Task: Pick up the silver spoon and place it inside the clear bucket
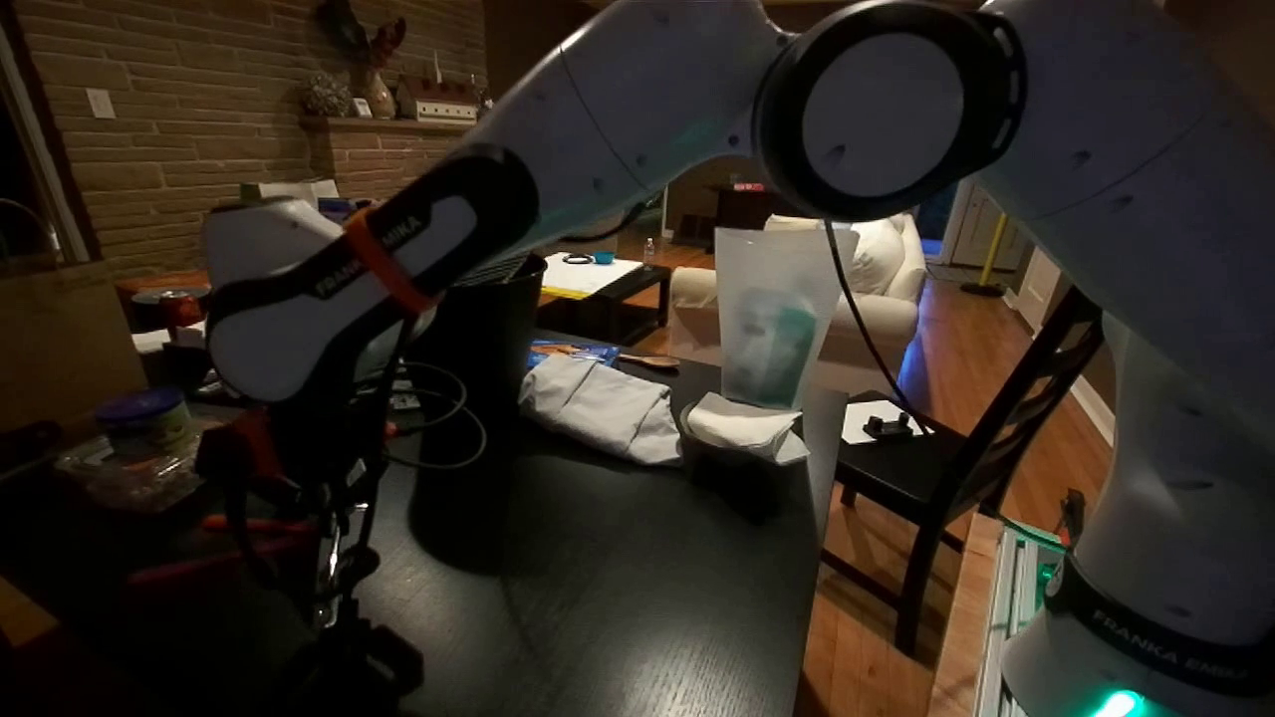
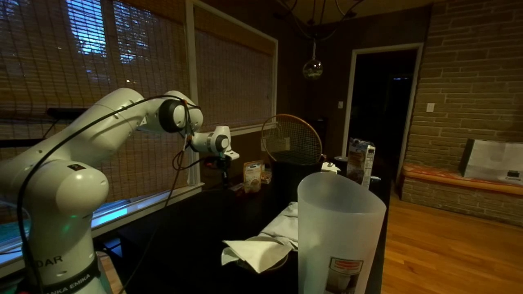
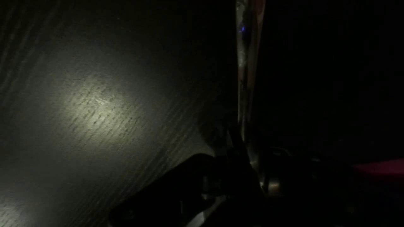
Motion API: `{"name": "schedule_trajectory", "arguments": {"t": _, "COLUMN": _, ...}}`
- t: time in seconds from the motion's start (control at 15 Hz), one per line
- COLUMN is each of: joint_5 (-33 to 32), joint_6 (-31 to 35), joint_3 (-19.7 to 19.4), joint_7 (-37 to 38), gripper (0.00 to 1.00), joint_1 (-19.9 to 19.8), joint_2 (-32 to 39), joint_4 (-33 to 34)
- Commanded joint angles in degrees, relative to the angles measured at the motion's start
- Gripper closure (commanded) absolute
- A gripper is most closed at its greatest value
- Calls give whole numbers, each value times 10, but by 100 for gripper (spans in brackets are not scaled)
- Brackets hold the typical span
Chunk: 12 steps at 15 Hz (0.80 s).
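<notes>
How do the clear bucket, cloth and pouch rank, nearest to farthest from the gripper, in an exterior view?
1. Pouch: right of the gripper in the image.
2. Cloth: lower, nearer the camera.
3. Clear bucket: foreground right, partly hiding the cloth.

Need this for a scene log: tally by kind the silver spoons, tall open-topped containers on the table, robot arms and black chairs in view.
Silver spoon: 1
Tall open-topped containers: 2, the clear bucket and the black container
Robot arm: 1
Black chair: 1
Total: 5
</notes>
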Motion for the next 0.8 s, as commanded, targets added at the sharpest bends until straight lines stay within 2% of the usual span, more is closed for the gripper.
{"name": "schedule_trajectory", "arguments": {"t": 0.0, "joint_5": -15, "joint_6": -80, "joint_3": -33, "joint_7": 77, "gripper": 97, "joint_1": 28, "joint_2": -82, "joint_4": -53}}
{"name": "schedule_trajectory", "arguments": {"t": 0.2, "joint_5": -18, "joint_6": -126, "joint_3": -62, "joint_7": 155, "gripper": 97, "joint_1": 44, "joint_2": -134, "joint_4": -95}}
{"name": "schedule_trajectory", "arguments": {"t": 0.27, "joint_5": -33, "joint_6": -134, "joint_3": -46, "joint_7": 189, "gripper": 97, "joint_1": 29, "joint_2": -150, "joint_4": -108}}
{"name": "schedule_trajectory", "arguments": {"t": 0.73, "joint_5": -52, "joint_6": -135, "joint_3": -32, "joint_7": 405, "gripper": 97, "joint_1": 3, "joint_2": -287, "joint_4": -275}}
